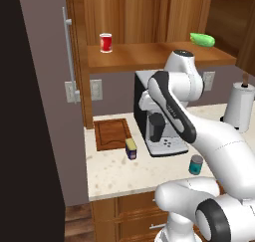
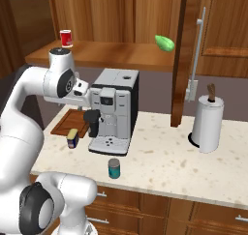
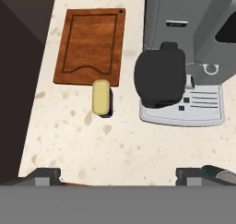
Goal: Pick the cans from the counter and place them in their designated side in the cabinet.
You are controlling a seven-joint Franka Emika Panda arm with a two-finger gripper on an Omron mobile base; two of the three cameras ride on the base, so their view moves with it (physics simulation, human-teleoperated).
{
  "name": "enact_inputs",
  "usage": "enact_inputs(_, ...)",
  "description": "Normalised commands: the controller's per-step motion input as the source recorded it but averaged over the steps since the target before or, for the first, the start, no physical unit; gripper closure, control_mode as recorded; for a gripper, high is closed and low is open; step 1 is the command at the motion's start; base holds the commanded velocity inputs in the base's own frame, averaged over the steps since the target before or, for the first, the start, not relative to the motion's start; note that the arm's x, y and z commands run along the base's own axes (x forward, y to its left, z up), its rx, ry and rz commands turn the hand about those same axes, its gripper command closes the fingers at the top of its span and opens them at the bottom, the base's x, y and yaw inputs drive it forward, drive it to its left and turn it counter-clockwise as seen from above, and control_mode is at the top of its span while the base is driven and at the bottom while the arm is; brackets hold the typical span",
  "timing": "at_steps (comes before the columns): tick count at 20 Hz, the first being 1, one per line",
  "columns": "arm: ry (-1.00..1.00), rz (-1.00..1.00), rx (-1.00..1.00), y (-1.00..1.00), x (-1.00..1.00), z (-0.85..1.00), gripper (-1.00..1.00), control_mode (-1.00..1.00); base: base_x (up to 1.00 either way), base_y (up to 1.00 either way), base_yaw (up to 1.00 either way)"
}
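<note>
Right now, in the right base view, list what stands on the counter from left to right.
Brown wooden cutting board → dark blue can with yellow top → silver and black coffee machine → white paper towel roll on its holder.
</note>
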Motion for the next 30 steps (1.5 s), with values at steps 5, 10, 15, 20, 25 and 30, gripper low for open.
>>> enact_inputs(5, 0.0, 0.0, 0.02, 0.2, 0.13, -0.11, -1.0, -1.0, 0.0, 0.0, 0.0)
enact_inputs(10, 0.0, 0.0, 0.02, 0.21, 0.1, -0.16, -1.0, -1.0, 0.0, 0.0, 0.0)
enact_inputs(15, 0.0, 0.0, 0.0, 0.24, 0.11, -0.2, -1.0, -1.0, 0.0, 0.0, 0.0)
enact_inputs(20, 0.0, -0.01, 0.0, 0.22, 0.11, -0.11, -1.0, -1.0, 0.0, 0.0, 0.0)
enact_inputs(25, 0.05, -0.03, -0.02, 0.12, 0.09, -0.22, -1.0, -1.0, 0.0, 0.0, 0.0)
enact_inputs(30, 0.06, -0.05, -0.02, 0.0, 0.05, -0.26, -1.0, -1.0, 0.0, 0.0, 0.0)
